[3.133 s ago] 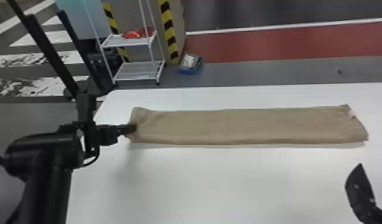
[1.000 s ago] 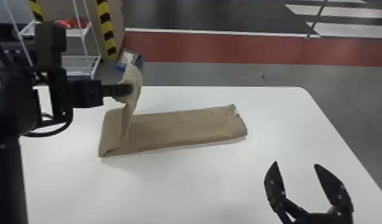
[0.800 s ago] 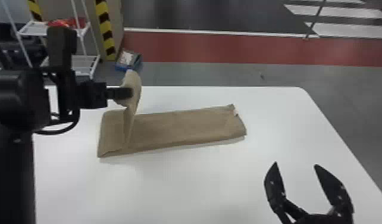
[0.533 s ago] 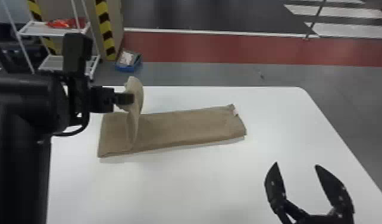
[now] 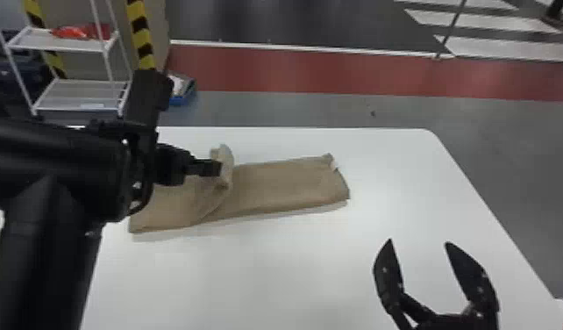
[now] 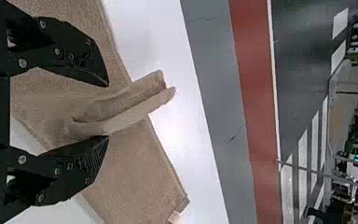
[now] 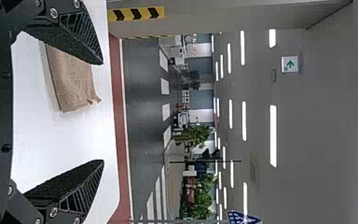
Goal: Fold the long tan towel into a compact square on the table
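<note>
The tan towel [image 5: 289,183] lies lengthwise on the table, its left end doubled back over itself with a raised, curled flap. At that flap is my left gripper [image 5: 215,168]. In the left wrist view the left gripper [image 6: 108,111] stands open, with the towel's folded end [image 6: 126,106] loosely between its fingers and not pinched. My right gripper [image 5: 418,245] is parked open over the table's near right part, away from the towel. Open and holding nothing, the right gripper [image 7: 103,112] also shows in its own wrist view, the towel's flat end [image 7: 72,81] beyond it.
The white table [image 5: 293,272] has its right edge beyond the right gripper. A white shelf rack [image 5: 74,94] and a blue box [image 5: 182,90] stand on the floor behind the table. Bare tabletop lies in front of the towel.
The left end was lifted and folded toward the right. Since half a second ago, my left gripper has moved right and opened, and the upright flap has slumped lower. The right gripper has kept still lately.
</note>
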{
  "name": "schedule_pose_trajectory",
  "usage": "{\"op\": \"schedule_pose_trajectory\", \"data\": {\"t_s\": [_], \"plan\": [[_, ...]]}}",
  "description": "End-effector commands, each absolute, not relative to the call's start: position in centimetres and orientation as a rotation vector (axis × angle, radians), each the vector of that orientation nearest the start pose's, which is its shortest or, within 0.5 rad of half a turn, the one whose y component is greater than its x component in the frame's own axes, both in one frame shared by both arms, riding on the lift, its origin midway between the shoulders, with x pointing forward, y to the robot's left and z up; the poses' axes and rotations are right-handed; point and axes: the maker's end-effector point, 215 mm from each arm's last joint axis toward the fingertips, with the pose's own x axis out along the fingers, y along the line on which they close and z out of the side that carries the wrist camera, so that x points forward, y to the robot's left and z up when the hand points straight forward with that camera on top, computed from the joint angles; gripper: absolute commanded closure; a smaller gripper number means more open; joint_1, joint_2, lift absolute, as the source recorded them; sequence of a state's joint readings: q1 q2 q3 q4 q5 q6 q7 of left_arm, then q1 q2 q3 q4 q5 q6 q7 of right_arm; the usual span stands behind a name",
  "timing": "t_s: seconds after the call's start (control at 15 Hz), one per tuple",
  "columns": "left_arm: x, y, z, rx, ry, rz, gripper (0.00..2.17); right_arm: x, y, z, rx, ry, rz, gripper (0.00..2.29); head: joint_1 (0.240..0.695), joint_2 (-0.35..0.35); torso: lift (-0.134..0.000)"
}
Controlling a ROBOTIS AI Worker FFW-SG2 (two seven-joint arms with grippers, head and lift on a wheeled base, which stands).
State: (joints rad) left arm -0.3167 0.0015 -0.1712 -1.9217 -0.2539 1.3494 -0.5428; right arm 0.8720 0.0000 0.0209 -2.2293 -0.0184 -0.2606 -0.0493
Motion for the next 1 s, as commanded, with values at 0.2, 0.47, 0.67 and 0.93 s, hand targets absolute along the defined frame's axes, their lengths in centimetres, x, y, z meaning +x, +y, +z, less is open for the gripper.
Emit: {"op": "schedule_pose_trajectory", "data": {"t_s": [0.2,0.47,0.67,0.93], "plan": [[56.2,10.1,-34.9,0.082,0.721,-0.457,0.2,34.0,-23.1,-30.4,0.034,-0.049,-0.043,0.14,0.695,-0.157,-0.123],[55.9,11.8,-34.9,0.004,0.702,-0.449,0.11,35.4,-22.9,-29.7,0.033,-0.05,-0.035,0.14,0.695,-0.158,-0.123],[55.5,14.8,-34.3,-0.089,0.639,-0.423,0.11,38.0,-22.1,-30.5,0.042,-0.01,-0.018,0.14,0.695,-0.132,-0.123],[57.1,21.6,-31.2,-0.179,0.436,-0.347,0.12,42.5,-19.6,-32.8,0.113,0.095,0.06,0.15,0.695,-0.05,-0.123]]}}
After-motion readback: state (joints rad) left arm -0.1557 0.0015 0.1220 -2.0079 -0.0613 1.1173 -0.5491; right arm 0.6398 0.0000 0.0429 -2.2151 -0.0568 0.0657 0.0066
